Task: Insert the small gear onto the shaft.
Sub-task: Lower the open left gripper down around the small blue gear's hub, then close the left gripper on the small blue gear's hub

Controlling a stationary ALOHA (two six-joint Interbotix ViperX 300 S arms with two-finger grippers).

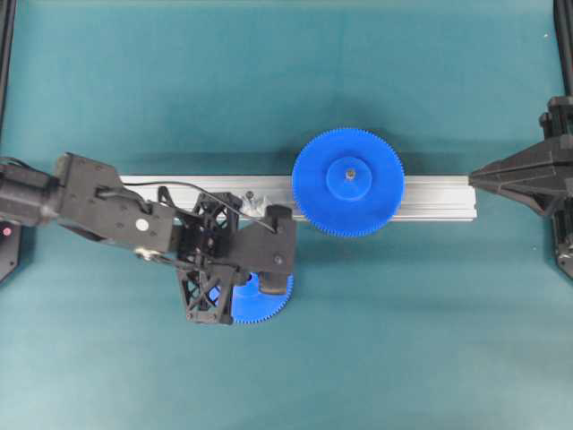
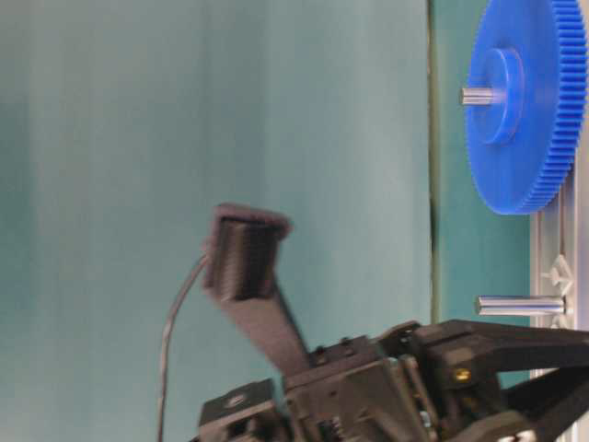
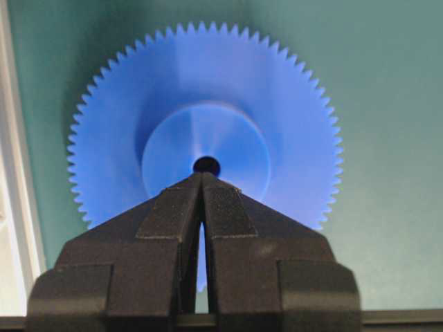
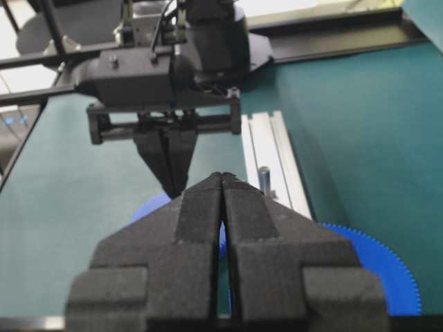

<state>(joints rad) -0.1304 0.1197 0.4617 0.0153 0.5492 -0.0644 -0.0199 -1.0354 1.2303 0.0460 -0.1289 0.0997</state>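
Observation:
The small gear (image 1: 264, 310) lies flat on the green mat, mostly hidden under my left gripper (image 1: 267, 279). In the left wrist view the small gear (image 3: 208, 104) fills the frame, and my left gripper (image 3: 201, 176) is shut and empty, its tips just over the dark hub hole. The shaft (image 1: 251, 201) stands on the rail behind the left gripper; it also shows in the side view (image 2: 520, 305) and in the right wrist view (image 4: 264, 177). My right gripper (image 1: 478, 179) is shut and empty at the rail's right end; it shows in its own view (image 4: 221, 177).
The bigger blue gear (image 1: 347, 183) with a grey pin sits on the aluminium rail (image 1: 439, 195), to the right of the shaft. The rail runs across the middle of the mat. Black frame bars stand at the left and right edges.

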